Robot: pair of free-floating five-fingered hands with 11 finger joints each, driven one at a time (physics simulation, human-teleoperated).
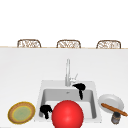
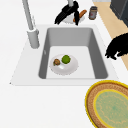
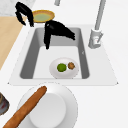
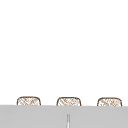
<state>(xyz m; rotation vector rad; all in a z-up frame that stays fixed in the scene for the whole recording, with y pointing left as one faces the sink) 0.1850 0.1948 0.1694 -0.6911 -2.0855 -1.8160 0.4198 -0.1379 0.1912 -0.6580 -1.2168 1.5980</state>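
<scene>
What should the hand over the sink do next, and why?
Probably lower straight down: the right hand hangs open above the sink, its fingers pointing down, well above the white plate with the green fruit and brown one.

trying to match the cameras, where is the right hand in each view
Front view: the right hand hangs over the sink's back right part, beside the faucet.
Left side view: top centre, above the sink's far end.
Right side view: upper middle, over the basin, left of the faucet.
Upper view: the faucet's tip at the bottom edge.
Shared landmark: the faucet.
</scene>
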